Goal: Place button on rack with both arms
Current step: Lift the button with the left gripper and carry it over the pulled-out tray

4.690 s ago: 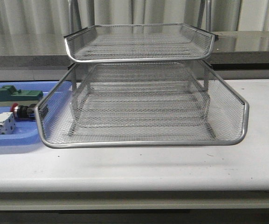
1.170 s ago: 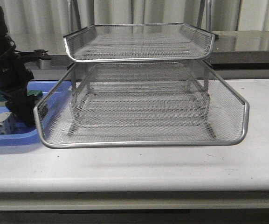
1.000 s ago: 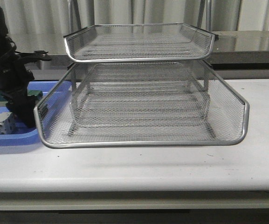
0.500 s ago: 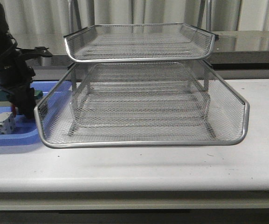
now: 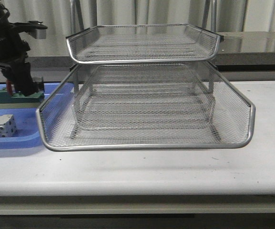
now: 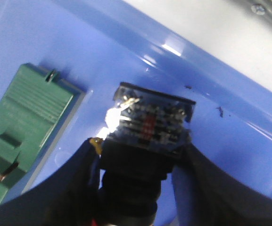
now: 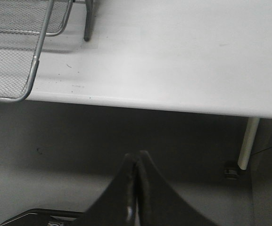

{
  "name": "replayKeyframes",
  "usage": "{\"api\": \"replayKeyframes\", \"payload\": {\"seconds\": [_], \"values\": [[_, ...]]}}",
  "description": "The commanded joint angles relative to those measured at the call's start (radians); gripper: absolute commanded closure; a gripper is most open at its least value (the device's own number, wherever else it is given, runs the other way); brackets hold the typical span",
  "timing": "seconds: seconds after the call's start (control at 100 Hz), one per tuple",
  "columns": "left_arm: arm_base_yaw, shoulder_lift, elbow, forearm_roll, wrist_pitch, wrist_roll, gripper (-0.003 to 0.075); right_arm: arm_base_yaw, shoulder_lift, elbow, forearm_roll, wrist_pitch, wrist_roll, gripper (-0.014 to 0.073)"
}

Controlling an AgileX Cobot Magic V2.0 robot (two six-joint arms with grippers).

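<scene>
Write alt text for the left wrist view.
The left gripper is shut on the button, black fingers clamping its dark body with the black rear block facing outward. Behind lies a blue plastic tray holding a green block.

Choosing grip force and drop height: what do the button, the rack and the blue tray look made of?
Button: seemingly hard plastic, matte black body, black rear block with shiny metal terminals.
Rack: metal, see-through woven wire mesh, glossy chrome-like rims.
Blue tray: likely smooth plastic; glossy highlights, uniform colour.
</scene>
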Motion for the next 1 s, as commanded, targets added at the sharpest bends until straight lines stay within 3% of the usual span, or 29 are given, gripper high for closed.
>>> {"api": "replayKeyframes", "payload": {"seconds": [0.0,0.29,0.79,0.99], "values": [[0.016,-0.096,-0.034,-0.031,0.058,-0.041,0.0625,-0.005,0.006,-0.036,-0.011,-0.05,-0.001,0.0664],[0.027,-0.215,0.007,-0.037,0.058,-0.085,0.0625,-0.005,0.006,-0.036,-0.011,-0.05,-0.001,0.0664],[0.027,-0.577,0.403,-0.104,0.058,-0.088,0.0625,-0.005,0.006,-0.036,-0.011,-0.05,-0.001,0.0664],[0.019,-0.709,0.513,-0.221,0.058,-0.088,0.0625,-0.005,0.006,-0.036,-0.011,-0.05,-0.001,0.0664]]}}
